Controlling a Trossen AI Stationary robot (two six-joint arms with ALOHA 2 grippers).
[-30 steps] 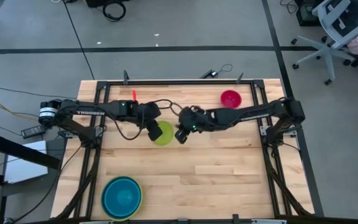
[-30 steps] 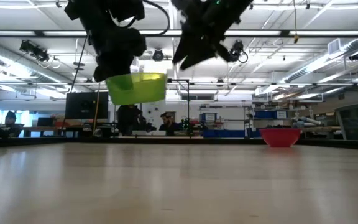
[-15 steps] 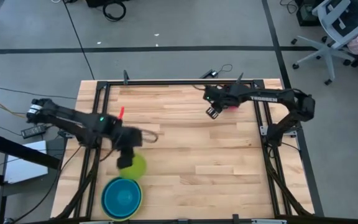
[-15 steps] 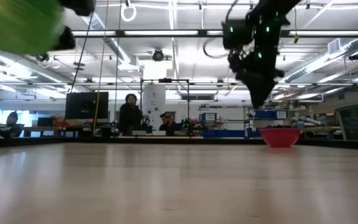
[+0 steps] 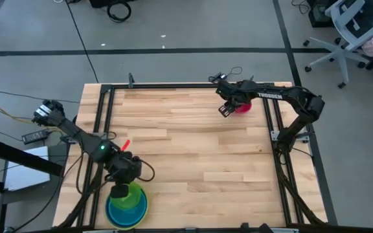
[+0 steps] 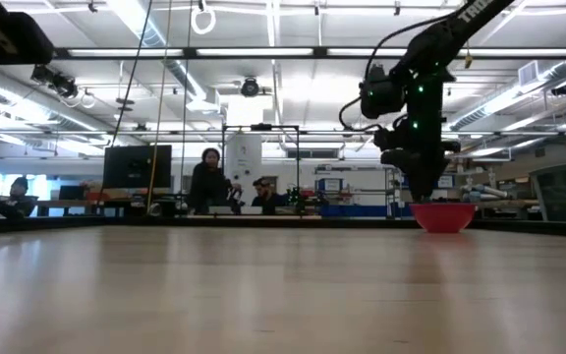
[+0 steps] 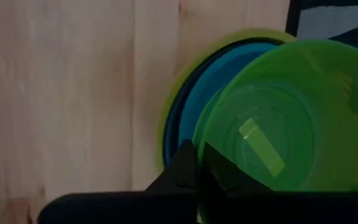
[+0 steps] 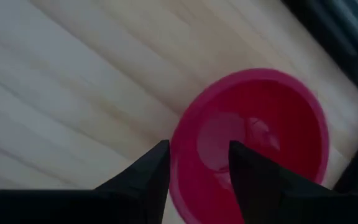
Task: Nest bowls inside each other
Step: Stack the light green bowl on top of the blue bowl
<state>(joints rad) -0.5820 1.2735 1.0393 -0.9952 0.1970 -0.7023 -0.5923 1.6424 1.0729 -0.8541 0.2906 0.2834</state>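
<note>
A small green bowl (image 5: 132, 194) hangs over the stack of bowls (image 5: 120, 211) at the table's near left corner, with my left gripper (image 5: 119, 190) shut on it. The stack is blue bowls (image 7: 188, 102) sitting inside a lime green one (image 7: 164, 124). The magenta bowl (image 5: 243, 103) rests upright on its base at the far right. My right gripper (image 8: 194, 163) hovers open just above that bowl's rim (image 8: 174, 149), which lies between the fingers. The low view shows this gripper (image 6: 425, 195) right over the magenta bowl (image 6: 443, 216). My left gripper holds the small green bowl by its rim (image 7: 199, 144), one finger inside (image 7: 225, 177) and one outside (image 7: 178, 171). The fingers come from above, slanting down. The bowl stays mouth up, over the stack's far side; whether it touches the stack I cannot tell.
Bare wooden table top (image 5: 199, 149) lies between the two arms. A black metal frame (image 5: 173, 86) runs along the table's edges. Beyond the far edge, people (image 6: 207, 182) sit at desks in the room.
My left gripper has carried the small green bowl from the table's middle toward the near left corner, ending over the stack, and has turned on the way. My right gripper has swung from the middle toward the far right and sunk down to the magenta bowl.
</note>
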